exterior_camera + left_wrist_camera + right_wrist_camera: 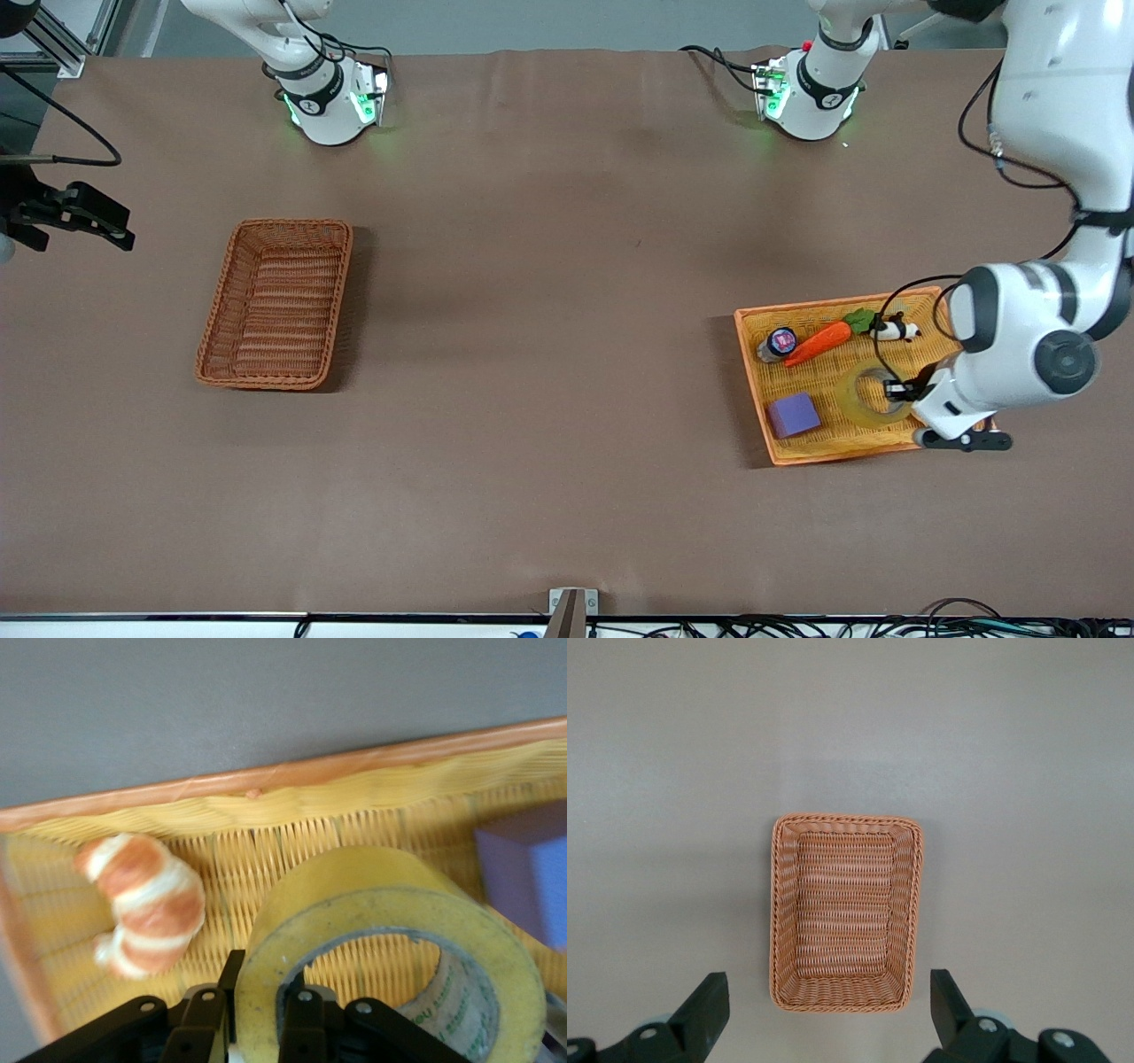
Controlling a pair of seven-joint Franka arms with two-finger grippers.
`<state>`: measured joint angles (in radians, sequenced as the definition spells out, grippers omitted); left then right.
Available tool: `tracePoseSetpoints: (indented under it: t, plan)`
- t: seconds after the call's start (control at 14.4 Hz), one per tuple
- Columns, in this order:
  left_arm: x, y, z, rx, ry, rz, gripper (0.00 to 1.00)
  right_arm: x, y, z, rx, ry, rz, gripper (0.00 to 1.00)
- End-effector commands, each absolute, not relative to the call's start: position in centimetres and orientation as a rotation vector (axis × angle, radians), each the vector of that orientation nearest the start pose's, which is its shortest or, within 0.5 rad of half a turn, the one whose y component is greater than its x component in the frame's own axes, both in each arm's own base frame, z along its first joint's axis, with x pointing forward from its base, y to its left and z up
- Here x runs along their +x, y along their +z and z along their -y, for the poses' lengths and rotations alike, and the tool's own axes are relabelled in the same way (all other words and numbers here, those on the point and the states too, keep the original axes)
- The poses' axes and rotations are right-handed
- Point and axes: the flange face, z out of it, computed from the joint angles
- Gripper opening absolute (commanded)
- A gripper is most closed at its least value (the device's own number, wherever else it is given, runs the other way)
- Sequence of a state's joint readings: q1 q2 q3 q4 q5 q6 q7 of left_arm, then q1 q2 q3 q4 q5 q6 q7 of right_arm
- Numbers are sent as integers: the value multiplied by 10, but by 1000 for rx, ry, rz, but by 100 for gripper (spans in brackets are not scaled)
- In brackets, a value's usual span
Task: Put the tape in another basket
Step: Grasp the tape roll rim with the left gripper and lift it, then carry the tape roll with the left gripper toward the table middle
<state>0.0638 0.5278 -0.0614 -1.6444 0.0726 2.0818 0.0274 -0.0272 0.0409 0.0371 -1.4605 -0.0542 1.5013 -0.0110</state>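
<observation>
Item 1. Translucent yellowish ring-shaped roll of clear tape (877, 396): held above the flat yellow woven tray with an orange rim (828, 456), at the left arm's end of the table, toward the tray's edge nearer the front camera. Its wide hollow centre leaves a wall thin enough to pinch.

Item 2. Left gripper (257, 1028): above the yellow tray, fingers (304, 1019) clamped on the tape's wall, one inside the hollow and one outside. Judged a pinch made for lifting; the roll appears already raised.

Item 3. Deep rectangular reddish-brown woven wicker basket (276, 304): empty, toward the right arm's end of the table, well apart from the tray. Judged the destination.

Item 4. Right gripper (828, 1014): waits high over the table with fingers spread wide, holding nothing; the wicker basket shows between its fingertips.

Item 5. Tray contents: purple cube-shaped block (792, 415), beside the tape; orange plush carrot with green top (819, 341); small round dark-capped jar (779, 343); small black-and-white panda figure (895, 330); striped orange-and-white croissant toy (142, 904), near the tape. All lie apart from the grip, so the rest of the lift should clear them.
</observation>
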Motion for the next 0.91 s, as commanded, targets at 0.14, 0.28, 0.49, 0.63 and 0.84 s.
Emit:
tracePoseSetpoints:
  t: [0.14,0.28,0.49,0.63,0.84]
  plan:
    - [649,408,69,-3110,133,-256,0,556,650,1,-3178,-2,39,100]
    - [644,426,114,-3138,143,-274,0,556,650,3,-3179,-2,35,100]
    - [619,406,221,-3163,207,-249,0,556,650,3,-3179,-4,35,100]
    - [591,373,305,-3148,275,-248,0,556,650,3,-3179,3,32,100]
    - [572,318,405,-3114,294,-166,0,556,650,10,-3179,1,13,100]
